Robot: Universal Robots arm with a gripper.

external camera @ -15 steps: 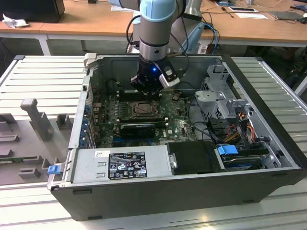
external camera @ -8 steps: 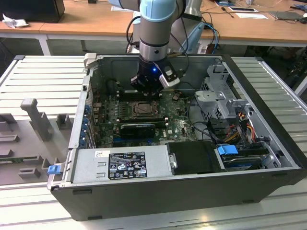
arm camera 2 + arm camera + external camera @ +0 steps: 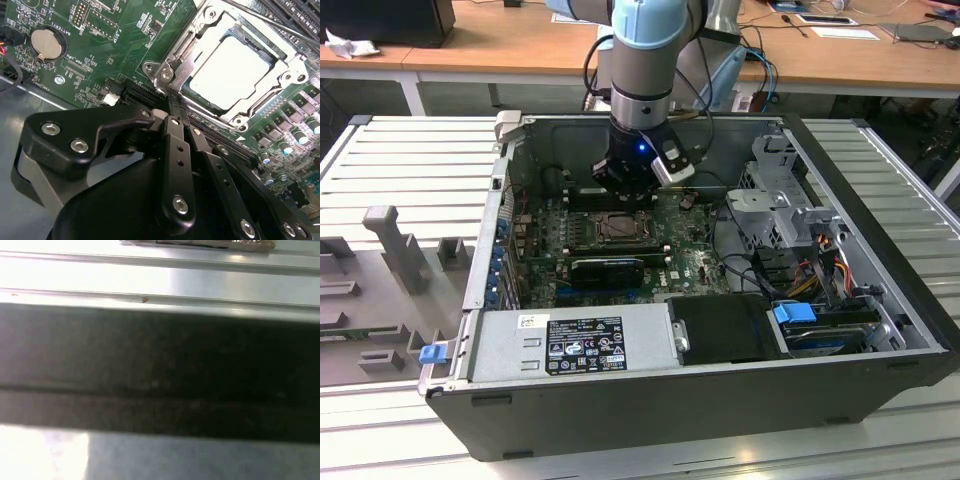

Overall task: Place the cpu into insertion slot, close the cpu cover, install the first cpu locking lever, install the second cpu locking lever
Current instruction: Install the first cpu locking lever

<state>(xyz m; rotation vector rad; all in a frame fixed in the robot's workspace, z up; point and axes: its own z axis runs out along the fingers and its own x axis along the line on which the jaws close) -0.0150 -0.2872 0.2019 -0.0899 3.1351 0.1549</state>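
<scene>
I stand over an open computer case (image 3: 620, 400) lying on its side on the slatted desk (image 3: 410, 170), with the green motherboard (image 3: 670, 250) across its floor. My hand (image 3: 625, 185) is lowered into the case, just above the board and near the insertion slot (image 3: 617, 228). In the second wrist view my two fingers (image 3: 177, 135) are pressed together with nothing visible between them, their tips at the corner of the socket, by the hinge end of the cpu cover (image 3: 180, 65). The cpu (image 3: 232, 67) already sits in the slot, its pale face showing through the cover's cut-out, and the cover lies flat over it. So I judge the first two steps done. A thin locking lever (image 3: 270, 22) runs along the far side; whether either lever is latched, I cannot tell.
</scene>
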